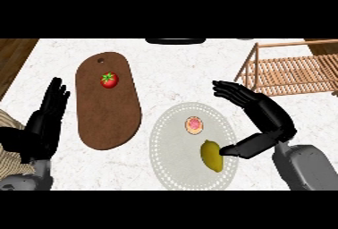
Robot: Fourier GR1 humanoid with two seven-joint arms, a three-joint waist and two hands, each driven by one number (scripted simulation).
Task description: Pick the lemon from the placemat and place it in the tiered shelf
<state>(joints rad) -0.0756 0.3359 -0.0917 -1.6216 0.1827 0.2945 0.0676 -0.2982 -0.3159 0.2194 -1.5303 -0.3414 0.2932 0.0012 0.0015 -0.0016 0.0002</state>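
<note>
Low on the round pale placemat [165, 147], toward its right side, lies the lemon [211, 155], long and yellow, its pointed end up toward the far edge. Just above and left of it on the same mat sits a small round pinkish thing [194, 125]; what it is cannot be told.

Against the lemon's right flank rests the thumb of the right hand [260, 116], reaching in from the right and touching, or all but touching, the fruit. Its fingers are stretched out straight, pointing up and left over the mat's right edge, well above the lemon and not wrapped round it. So the hand is released, with the lemon at the thumb's tip but not grasped.

Left of the mat a brown board [109, 120] with a hole near its far end lies lengthwise on the white marbled desk [171, 76]. A tomato [109, 80] with a green stalk sits on the board's upper part.

At the far right corner stands the wooden shelf [290, 74], its slatted deck bare where it shows, well apart from the lemon.

By the left edge the left hand [48, 112] rests, fingers straight and up, holding nothing.
</note>
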